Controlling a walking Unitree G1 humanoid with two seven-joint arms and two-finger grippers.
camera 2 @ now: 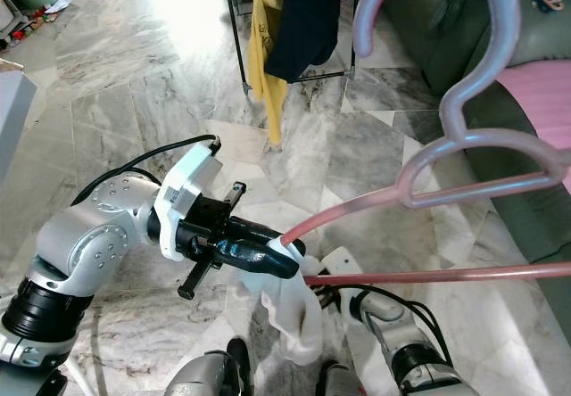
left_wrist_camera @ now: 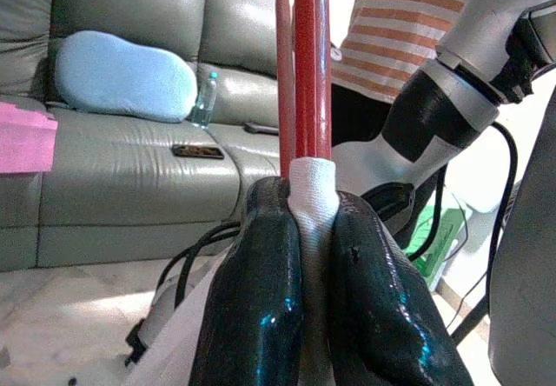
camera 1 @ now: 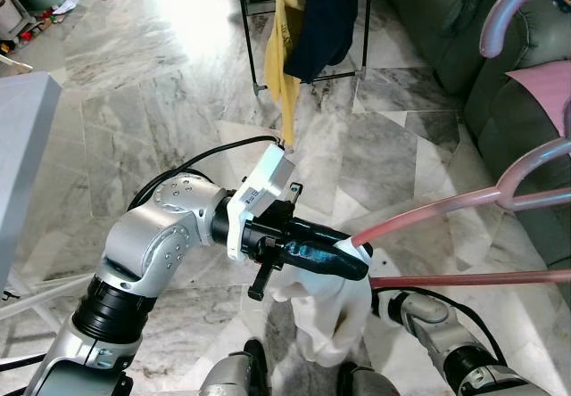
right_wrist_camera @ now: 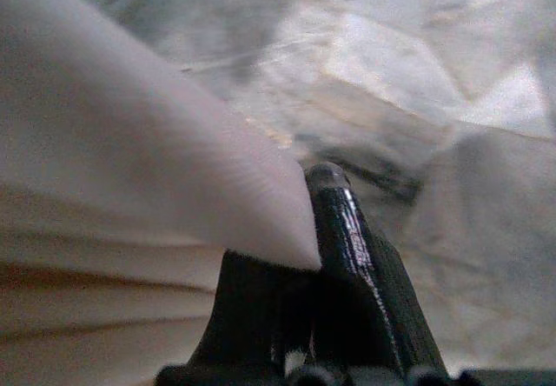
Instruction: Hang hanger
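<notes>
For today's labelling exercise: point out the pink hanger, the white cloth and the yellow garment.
pink hanger (camera 2: 464,137), right eye view, neck below hook
white cloth (camera 1: 335,320), left eye view, hanging fold
yellow garment (camera 1: 284,66), left eye view, middle

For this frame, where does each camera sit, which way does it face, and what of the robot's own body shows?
Left eye view: on the head, looking forward and down at the marble floor; the left gripper clamps the pink hanger with white cloth.
Right eye view: the head's other eye, same scene; clothes rack ahead, sofa to the right.
Left wrist view: looks along its fingers up the hanger toward the sofa.
Right wrist view: right gripper beside white cloth, floor beyond.
Shared: hanger, cloth, sofa.
</notes>
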